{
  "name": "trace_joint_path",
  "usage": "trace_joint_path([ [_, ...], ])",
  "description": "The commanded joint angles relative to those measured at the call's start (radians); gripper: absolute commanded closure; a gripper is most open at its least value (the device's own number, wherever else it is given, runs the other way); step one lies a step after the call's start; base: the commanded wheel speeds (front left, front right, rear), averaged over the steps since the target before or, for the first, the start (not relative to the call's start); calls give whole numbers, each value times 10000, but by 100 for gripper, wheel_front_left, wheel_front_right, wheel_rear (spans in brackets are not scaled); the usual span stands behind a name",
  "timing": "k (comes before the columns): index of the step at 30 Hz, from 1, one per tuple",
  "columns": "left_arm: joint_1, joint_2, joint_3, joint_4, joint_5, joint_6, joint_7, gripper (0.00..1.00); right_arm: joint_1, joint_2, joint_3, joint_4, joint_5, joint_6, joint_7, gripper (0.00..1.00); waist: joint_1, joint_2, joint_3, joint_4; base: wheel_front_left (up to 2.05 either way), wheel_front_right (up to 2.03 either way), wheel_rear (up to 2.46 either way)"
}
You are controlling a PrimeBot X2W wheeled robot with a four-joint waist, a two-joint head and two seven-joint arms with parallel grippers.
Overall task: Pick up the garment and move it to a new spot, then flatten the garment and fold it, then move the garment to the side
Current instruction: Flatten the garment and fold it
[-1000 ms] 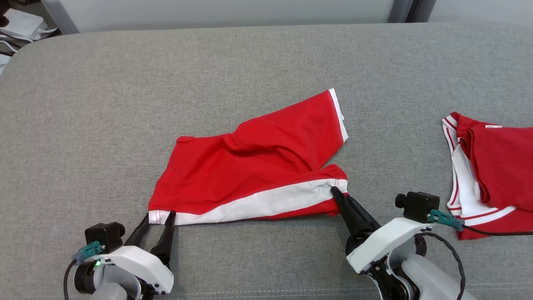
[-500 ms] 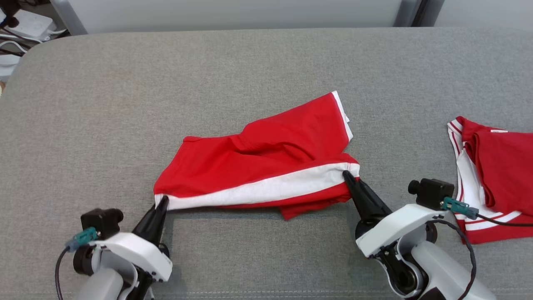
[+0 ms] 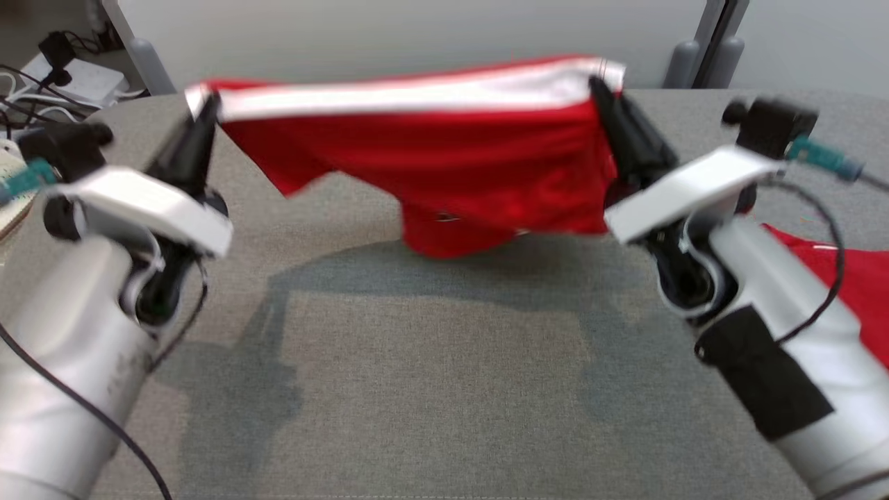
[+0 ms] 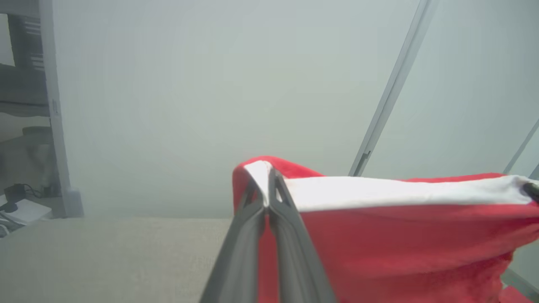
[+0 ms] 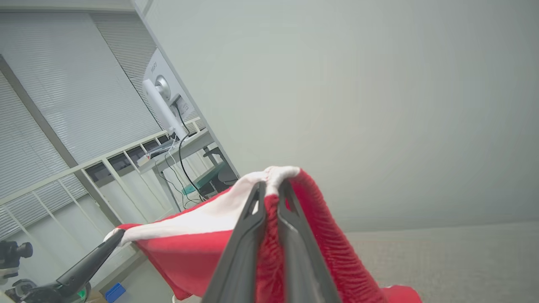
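The garment point(image 3: 444, 153), red shorts with a white side stripe, hangs in the air above the grey table point(image 3: 430, 361), stretched between my two grippers. My left gripper point(image 3: 203, 110) is shut on the garment's left corner; the left wrist view shows its fingers point(image 4: 268, 185) pinching the white hem of the garment point(image 4: 400, 235). My right gripper point(image 3: 599, 85) is shut on the right corner; in the right wrist view its fingers point(image 5: 269, 187) clamp the bunched waistband of the garment point(image 5: 202, 244). The cloth sags below the taut stripe.
A second red and white garment point(image 3: 844, 278) lies on the table at the right, partly behind my right arm. Cables and a white power strip point(image 3: 76, 73) sit past the table's far left corner. A pale wall panel stands behind the table.
My left gripper closed on the garment's left corner. Both arms then lifted the garment off the table and spread it in the air. The head camera has tilted up.
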Motion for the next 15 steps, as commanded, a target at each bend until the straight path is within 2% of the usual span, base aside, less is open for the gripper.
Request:
trace_joint_path([
  [1, -694, 499, 330, -97, -233, -71, -6, 100, -395, 5, 38, -178, 149, 2, -62, 100, 0, 0, -158, 18, 0, 0, 0],
  [5, -1203, 684, -71, -8, -762, -71, 282, 100, -920, -272, 372, -231, 847, 2, 504, 100, 0, 0, -501, 68, 0, 0, 0],
  [9, -424, 955, -790, -178, -1524, -71, 1249, 100, -255, -866, 1110, -946, 1953, 2, 1995, 100, 0, 0, -710, 83, 0, 0, 0],
  [12, 496, 1414, -1575, -768, -2188, -71, 2590, 100, 581, -1611, 1728, -1769, 2713, 2, 3372, 100, 0, 0, -715, 92, 0, 0, 0],
  [15, 1458, 2189, -2443, -1858, -3114, -71, 4549, 100, 1423, -2510, 2393, -2861, 3656, 2, 5408, 100, 0, 0, -428, 44, 0, 0, 0],
])
